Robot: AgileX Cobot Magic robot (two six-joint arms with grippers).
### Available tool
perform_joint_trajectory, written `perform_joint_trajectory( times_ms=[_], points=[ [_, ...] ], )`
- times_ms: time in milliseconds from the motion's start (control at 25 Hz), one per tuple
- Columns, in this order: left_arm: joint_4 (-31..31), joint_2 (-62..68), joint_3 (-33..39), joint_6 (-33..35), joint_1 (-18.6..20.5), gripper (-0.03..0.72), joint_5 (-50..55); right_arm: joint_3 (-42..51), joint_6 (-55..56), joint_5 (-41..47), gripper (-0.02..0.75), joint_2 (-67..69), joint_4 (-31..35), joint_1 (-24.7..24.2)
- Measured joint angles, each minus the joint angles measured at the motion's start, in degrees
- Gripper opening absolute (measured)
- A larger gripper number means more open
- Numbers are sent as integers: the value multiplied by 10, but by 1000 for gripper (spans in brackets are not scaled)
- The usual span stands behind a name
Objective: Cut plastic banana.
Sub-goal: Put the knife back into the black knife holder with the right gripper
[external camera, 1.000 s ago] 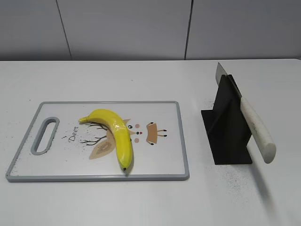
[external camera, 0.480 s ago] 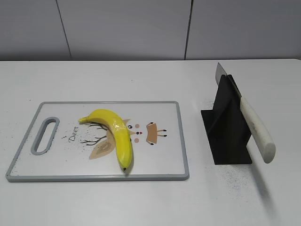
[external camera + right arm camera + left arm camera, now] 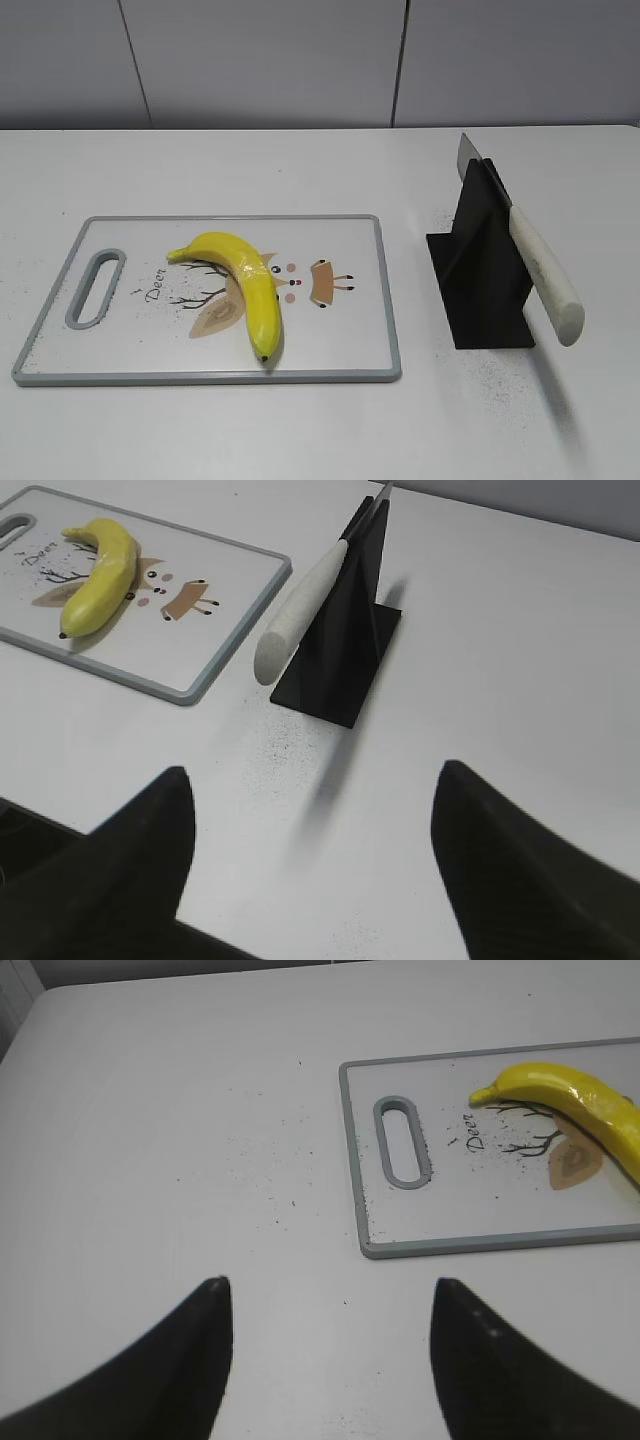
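The yellow plastic banana (image 3: 248, 285) lies whole on a white cutting board (image 3: 330, 230) with a grey rim and a deer print. It also shows in the left wrist view (image 3: 575, 1100) and the right wrist view (image 3: 98, 575). A knife with a white handle (image 3: 545, 270) rests slanted in a black stand (image 3: 480, 270); the handle (image 3: 298, 605) points toward my right gripper. My left gripper (image 3: 328, 1285) is open and empty over bare table, left of the board. My right gripper (image 3: 312, 775) is open and empty in front of the stand. Neither gripper shows in the exterior view.
The white table (image 3: 300, 160) carries dark specks near the board and stand. A grey wall (image 3: 260, 60) stands behind the table. The board's handle slot (image 3: 402, 1140) faces my left gripper.
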Motion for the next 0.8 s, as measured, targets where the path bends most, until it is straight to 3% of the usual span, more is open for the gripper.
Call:
perform_joint_trajectory(
  times_ms=[160, 600, 800],
  points=[
    [0, 0, 0, 0, 0, 585, -1, 0, 0, 0, 554, -1, 2, -21],
    [0, 0, 0, 0, 0, 585, -1, 0, 0, 0, 554, -1, 2, -185],
    [0, 0, 0, 0, 0, 585, -1, 0, 0, 0, 554, -1, 2, -232]
  ],
)
